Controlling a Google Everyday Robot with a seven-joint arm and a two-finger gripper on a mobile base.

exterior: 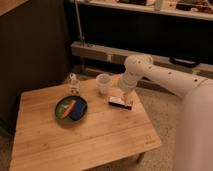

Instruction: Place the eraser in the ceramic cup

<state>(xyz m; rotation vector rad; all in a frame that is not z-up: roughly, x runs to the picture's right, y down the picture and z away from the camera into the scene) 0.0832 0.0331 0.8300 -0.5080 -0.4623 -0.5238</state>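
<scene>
Holding the white arm low over the pale wooden worktop (pixel 95 137), I have the fingers (pixel 123 96) spread wide and pointing down. The small flat eraser with its white top and black base (pixel 120 103) lies flat on the wood directly beneath them. I judge it is not yet gripped.

The plain white ceramic cup (pixel 103 83) stands upright close beside the fingers, clear of the eraser. It is on the same side as the small white bottle (pixel 74 84) and the green round plate (pixel 64 114), which lie further out.

My worries from here:
- The eraser is thin, so closing too high could pinch only its edge and flick it away, perhaps off the worktop's near rim.
- Coming down too far would jam the fingertips into the wood.
- The cup is light-looking and narrow-based, so a careless swing could topple it.
- A crooked grip could leave the eraser bridging the cup's rim instead of dropping in.
</scene>
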